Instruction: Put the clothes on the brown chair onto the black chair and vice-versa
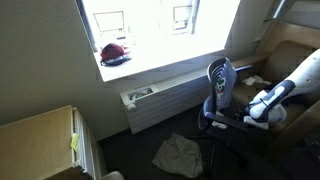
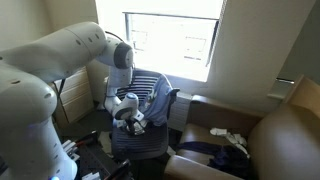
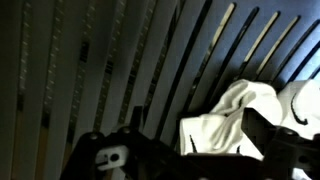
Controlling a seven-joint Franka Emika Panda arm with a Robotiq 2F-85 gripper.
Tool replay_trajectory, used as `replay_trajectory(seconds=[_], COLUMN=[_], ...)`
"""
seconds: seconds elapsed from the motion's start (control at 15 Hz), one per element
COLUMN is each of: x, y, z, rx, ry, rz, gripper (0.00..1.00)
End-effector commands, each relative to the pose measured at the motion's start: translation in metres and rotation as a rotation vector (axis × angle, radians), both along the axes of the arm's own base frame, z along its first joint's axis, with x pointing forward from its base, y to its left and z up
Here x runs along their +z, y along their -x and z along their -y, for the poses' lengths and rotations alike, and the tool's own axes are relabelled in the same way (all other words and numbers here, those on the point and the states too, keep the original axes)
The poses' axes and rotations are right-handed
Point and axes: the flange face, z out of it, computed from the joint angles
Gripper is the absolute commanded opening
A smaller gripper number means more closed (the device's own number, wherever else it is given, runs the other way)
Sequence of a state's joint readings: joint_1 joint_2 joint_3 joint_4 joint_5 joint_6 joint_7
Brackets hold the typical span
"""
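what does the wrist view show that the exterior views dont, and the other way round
Only the wrist view: a white cloth close up against a dark ribbed surface.
Only the exterior views: the black chair with a bluish cloth over its back, the brown chair, a pale cloth on the floor, and the window.
Shared: the pincer, open in the wrist view.

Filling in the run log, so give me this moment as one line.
arm: gripper over black chair seat | grip state: open | backrest: blue garment draped | brown chair: white cloth | floor: pale cloth
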State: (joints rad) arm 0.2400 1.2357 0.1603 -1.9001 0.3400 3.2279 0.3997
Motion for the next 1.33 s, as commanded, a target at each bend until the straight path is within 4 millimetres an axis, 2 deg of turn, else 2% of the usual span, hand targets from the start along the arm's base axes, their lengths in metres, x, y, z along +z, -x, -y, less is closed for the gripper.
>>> replay_trajectory(seconds=[0.0,0.07,0.13,0.33,0.6,0.73,0.8,0.87,0.93,1.13,1.27], x=[-0.026,-0.030,-0.020,-0.027,-0.017,-0.019,-0.024,-0.030,-0.018,-0.028,-0.041], y=[-0.028,-0.035,-0.022,-0.023,-0.024,-0.028,-0.041,-0.031,-0.031,-0.029,-0.027], z=[-0.007,-0.008,-0.002,-0.004,-0.011,-0.020,-0.024,-0.020,-0.023,-0.021,-0.016], rx=[-0.075,-0.081,-0.054,-0.056,-0.047,-0.058,-0.058,-0.068,-0.060,-0.064,-0.072], ry=[-0.019,-0.004,-0.011,-0.009,-0.017,-0.052,-0.046,-0.043,-0.040,-0.039,-0.041], rz=[0.175,0.231,0.144,0.158,0.209,0.275,0.270,0.238,0.243,0.239,0.171], gripper=[1.00,1.00,1.00,1.00,1.00,1.00,1.00,1.00,1.00,1.00,1.00])
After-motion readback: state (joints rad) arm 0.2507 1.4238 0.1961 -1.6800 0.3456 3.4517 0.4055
